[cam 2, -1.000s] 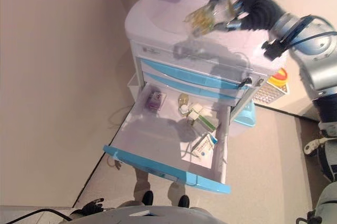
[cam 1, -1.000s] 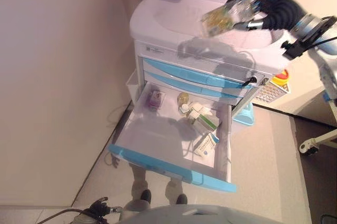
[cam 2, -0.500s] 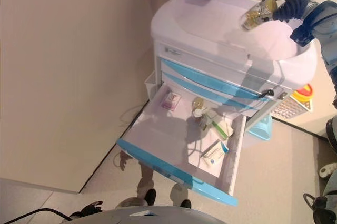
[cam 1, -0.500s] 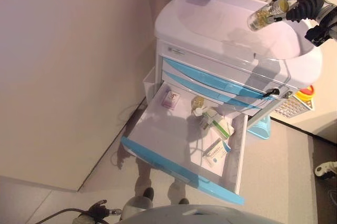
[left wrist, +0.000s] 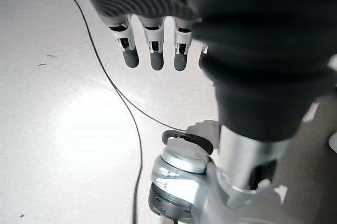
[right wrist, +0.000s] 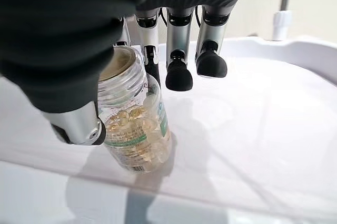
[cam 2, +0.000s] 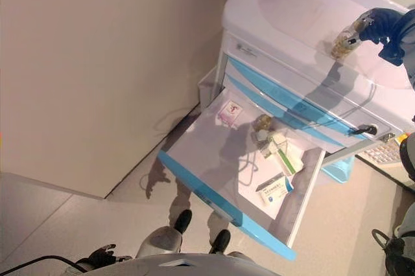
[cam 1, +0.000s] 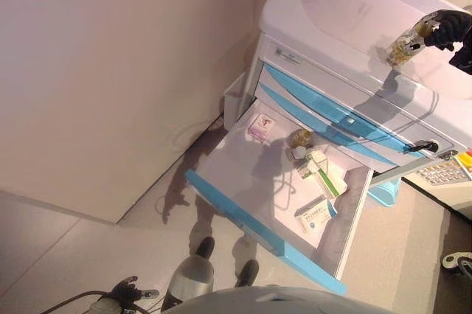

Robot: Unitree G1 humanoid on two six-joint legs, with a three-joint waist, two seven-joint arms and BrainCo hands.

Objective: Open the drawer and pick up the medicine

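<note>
I see my right hand [right wrist: 79, 34] gripping the medicine bottle [right wrist: 134, 124], fingers [right wrist: 179, 74] curled round it; clear, lidless, full of amber capsules, green-banded label; its base meets the cart top [cam 1: 332, 12]; the open drawer [cam 1: 243, 181] holds boxes I can't read; my left hand [left wrist: 152, 29] hangs over the floor, fingers relaxed.

One cart [cam 1: 346, 12], one open drawer [cam 1: 251, 181], two bottles [cam 1: 404, 43] [cam 1: 299, 138], four boxes [cam 1: 260, 127] [cam 1: 322, 174] [cam 1: 315, 217]
</note>
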